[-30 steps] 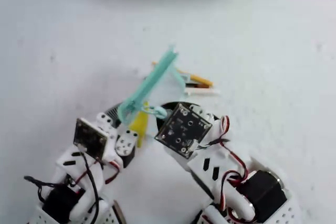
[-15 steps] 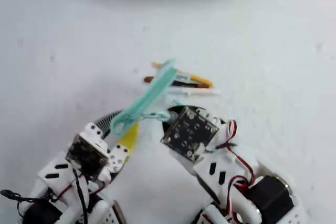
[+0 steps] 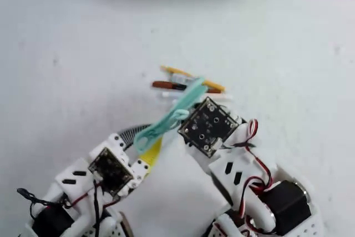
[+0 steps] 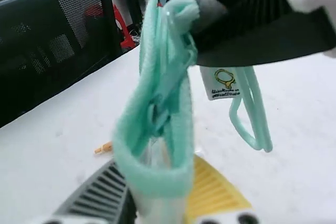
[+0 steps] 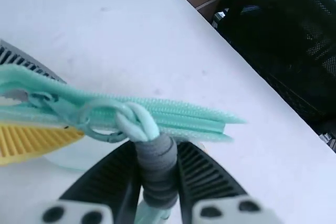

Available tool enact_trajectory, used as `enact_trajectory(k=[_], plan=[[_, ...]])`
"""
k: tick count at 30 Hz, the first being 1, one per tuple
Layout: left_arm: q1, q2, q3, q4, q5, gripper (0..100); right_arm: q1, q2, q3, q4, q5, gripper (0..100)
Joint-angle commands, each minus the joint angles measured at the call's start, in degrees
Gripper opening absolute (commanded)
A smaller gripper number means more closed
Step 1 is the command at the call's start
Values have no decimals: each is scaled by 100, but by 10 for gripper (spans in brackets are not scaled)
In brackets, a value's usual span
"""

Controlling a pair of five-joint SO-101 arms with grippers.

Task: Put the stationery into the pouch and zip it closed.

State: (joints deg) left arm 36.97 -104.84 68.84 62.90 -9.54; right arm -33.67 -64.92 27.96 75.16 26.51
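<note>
Left gripper (image 3: 145, 140): low on the left of the high view; its grey ribbed finger (image 4: 100, 195) and yellow finger (image 4: 215, 192) are pressed together on one end of the pouch, which rises from between them in the left wrist view.

Pouch (image 3: 172, 112): teal and lifted off the counter; it stretches as a narrow slanted strip from the left gripper up toward the stationery; its zip edge runs across just past the right gripper's fingertips in the right wrist view; a white label (image 4: 223, 82) hangs from it beside a loop of teal cord.

Zip pull (image 5: 113, 121): a teal ring and cord hanging from the zip; the cord knots over a grey sleeve (image 5: 157, 169) that reaches down between the right gripper's fingers.

Right gripper (image 5: 157, 153): just right of the pouch's middle, under its camera board in the high view; its two black ribbed fingers are closed on the grey sleeve of the zip pull.

Stationery (image 3: 173, 85): a yellow pencil (image 3: 176, 72), a brown pen and a pale pen lie close together on the counter, outside the pouch; the pouch's far tip crosses over them in the high view.

Counter (image 3: 83, 54): white; it carries the stationery.
</note>
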Motion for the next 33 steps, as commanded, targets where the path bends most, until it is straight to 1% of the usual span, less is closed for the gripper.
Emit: enact_trajectory(k=[1,2,3,6,7,8,10,14,19,21,24,26,28,29,33], plan=[[57,31,-9,-202,-26,76,48,655,-607,-198,-62,17],[-31,31,-9,-202,53,112,48,848,-756,-145,-62,17],[-136,31,-9,-211,299,150,40,1033,-923,-92,-62,17],[-576,31,-18,-343,1714,233,40,1455,-1380,84,-62,17],[-769,31,-26,-369,2040,247,40,1569,-1495,171,-62,17],[-936,31,-79,-360,2119,254,40,1675,-1574,251,-62,17],[-1077,31,-176,-316,1987,253,40,1824,-1635,391,-62,17],[-1059,31,-185,-193,1503,252,40,1868,-1635,532,-70,17],[-796,31,-185,-114,1503,247,40,1648,-1635,725,-70,17],[-611,31,-185,-114,1486,204,40,1437,-1653,734,-70,17],[-180,31,-9,-211,1459,89,40,1121,-1670,646,-70,17],[110,31,246,-510,1169,20,40,1033,-1670,541,-70,17],[259,31,448,-703,826,31,40,1068,-1670,479,-62,17],[295,31,510,-747,765,28,48,1103,-1670,479,-53,17],[277,31,519,-756,774,22,224,1288,-1670,479,-18,17]])
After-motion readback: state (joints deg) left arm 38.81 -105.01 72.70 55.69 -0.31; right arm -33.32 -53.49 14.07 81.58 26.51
